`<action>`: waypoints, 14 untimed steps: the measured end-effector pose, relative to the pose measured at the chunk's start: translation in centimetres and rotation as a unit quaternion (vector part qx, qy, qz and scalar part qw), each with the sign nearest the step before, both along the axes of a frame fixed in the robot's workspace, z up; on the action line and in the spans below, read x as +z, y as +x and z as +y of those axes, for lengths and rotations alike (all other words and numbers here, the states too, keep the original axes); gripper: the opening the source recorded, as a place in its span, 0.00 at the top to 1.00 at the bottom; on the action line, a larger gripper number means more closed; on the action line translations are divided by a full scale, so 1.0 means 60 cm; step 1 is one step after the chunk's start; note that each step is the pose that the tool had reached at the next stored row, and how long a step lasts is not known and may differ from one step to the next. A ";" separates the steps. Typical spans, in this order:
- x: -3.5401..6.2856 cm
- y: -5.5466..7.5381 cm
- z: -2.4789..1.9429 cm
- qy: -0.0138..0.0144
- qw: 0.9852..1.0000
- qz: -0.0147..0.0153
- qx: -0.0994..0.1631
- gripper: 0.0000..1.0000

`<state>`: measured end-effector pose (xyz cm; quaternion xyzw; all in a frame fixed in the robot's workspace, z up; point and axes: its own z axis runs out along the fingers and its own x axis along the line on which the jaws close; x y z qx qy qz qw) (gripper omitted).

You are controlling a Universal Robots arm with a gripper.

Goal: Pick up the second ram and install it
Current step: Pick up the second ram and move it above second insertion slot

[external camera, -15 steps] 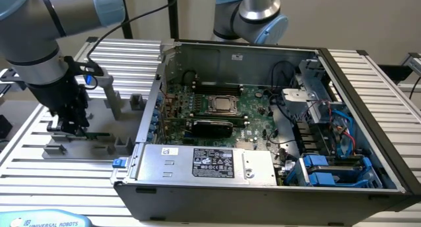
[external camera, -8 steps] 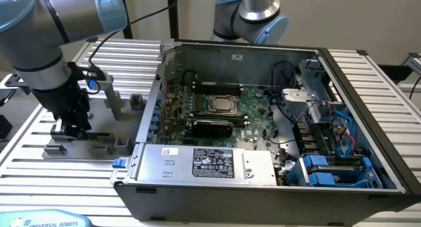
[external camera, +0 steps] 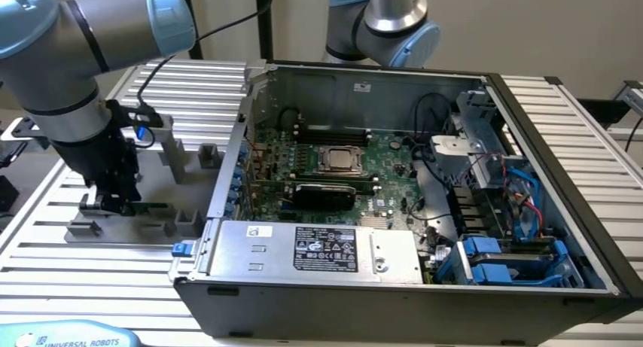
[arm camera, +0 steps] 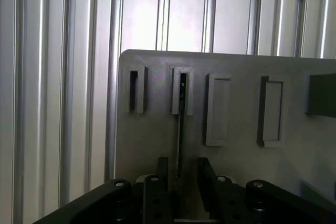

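Observation:
The second ram stands on edge in a slot of the grey holder plate, seen as a thin dark line. My gripper is open and straddles it, with one finger on each side and a small gap to the stick. In the exterior view the gripper hangs low over the grey holder at that view's left, and a short green piece of the ram shows beside it.
An open computer case lies to the exterior view's right, with the motherboard and its memory slots exposed. Grey upright blocks stand on the holder. A second arm rises behind the case.

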<state>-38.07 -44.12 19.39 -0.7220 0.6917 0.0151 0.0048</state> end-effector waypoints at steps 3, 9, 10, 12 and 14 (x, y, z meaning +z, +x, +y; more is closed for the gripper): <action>0.000 0.000 0.0001 0.000 1.000 0.000 0.000 0.64; -0.001 0.001 0.0001 -0.001 1.000 0.000 0.000 0.73; -0.001 0.001 0.0001 -0.001 1.000 0.000 0.000 0.73; -0.001 0.001 0.0000 -0.001 1.000 0.000 0.000 0.75; -0.001 0.001 0.0001 -0.001 1.000 0.000 0.000 0.82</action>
